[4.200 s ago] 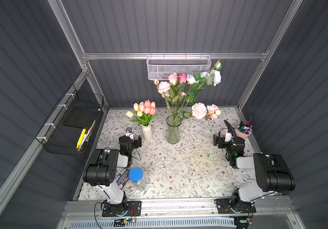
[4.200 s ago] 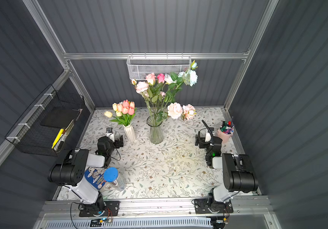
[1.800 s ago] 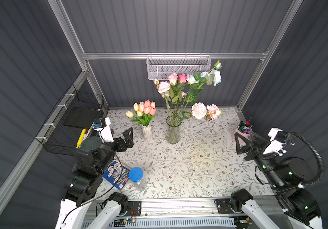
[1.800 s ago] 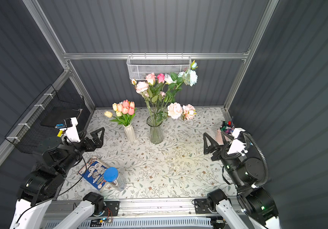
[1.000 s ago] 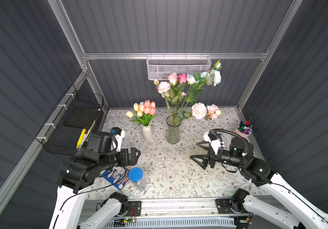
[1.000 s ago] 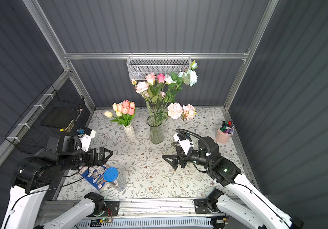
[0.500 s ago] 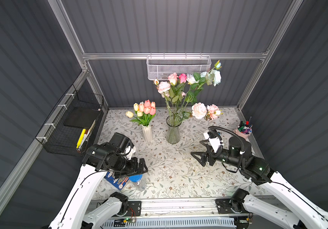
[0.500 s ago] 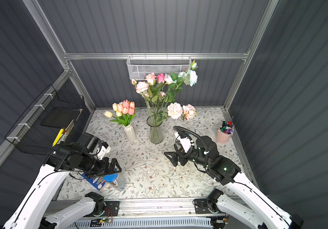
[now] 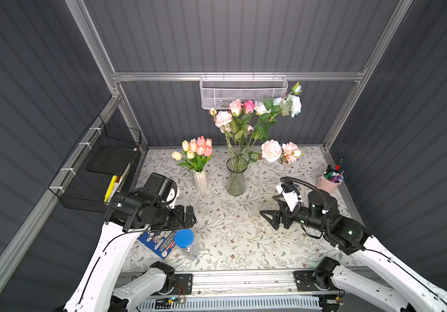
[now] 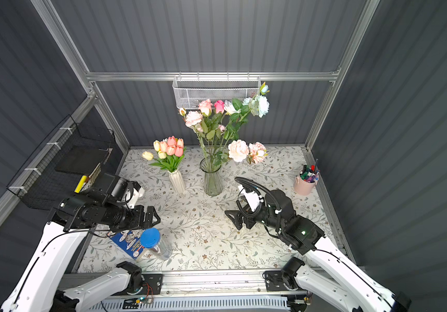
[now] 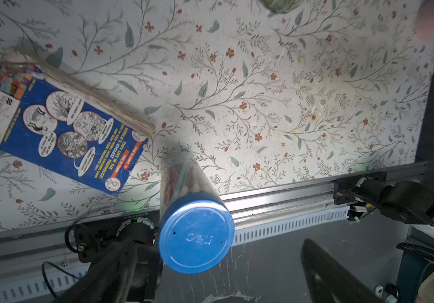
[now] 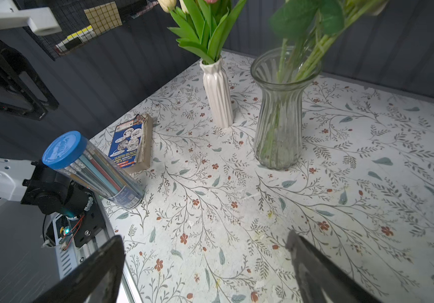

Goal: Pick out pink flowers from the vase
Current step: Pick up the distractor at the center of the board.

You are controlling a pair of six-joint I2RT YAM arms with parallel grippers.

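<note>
Unfolded inward, left tool point(image 9: 190, 216) agape, right tool point(image 9: 269, 209) agape

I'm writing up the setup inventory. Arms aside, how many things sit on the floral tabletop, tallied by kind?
Vases: 2, the glass vase and the white vase
Pen cups: 1, the pink pen cup
Pencil tubes: 1, the pencil tube
Books: 1, the book
Total: 5

The glass vase point(image 12: 280, 110) is clear, ribbed and glossy. The white vase point(image 12: 218, 99) looks like fluted ceramic with a soft sheen. The desk point(image 12: 236, 210) has a smooth printed covering, slightly scuffed. The tube point(image 12: 97, 173) is clear plastic with a blue plastic lid point(image 11: 196, 236). The book point(image 11: 61, 126) has a glossy cover and rough yellowed page edges. The pink flowers point(image 9: 271, 150) may be cloth.
</note>
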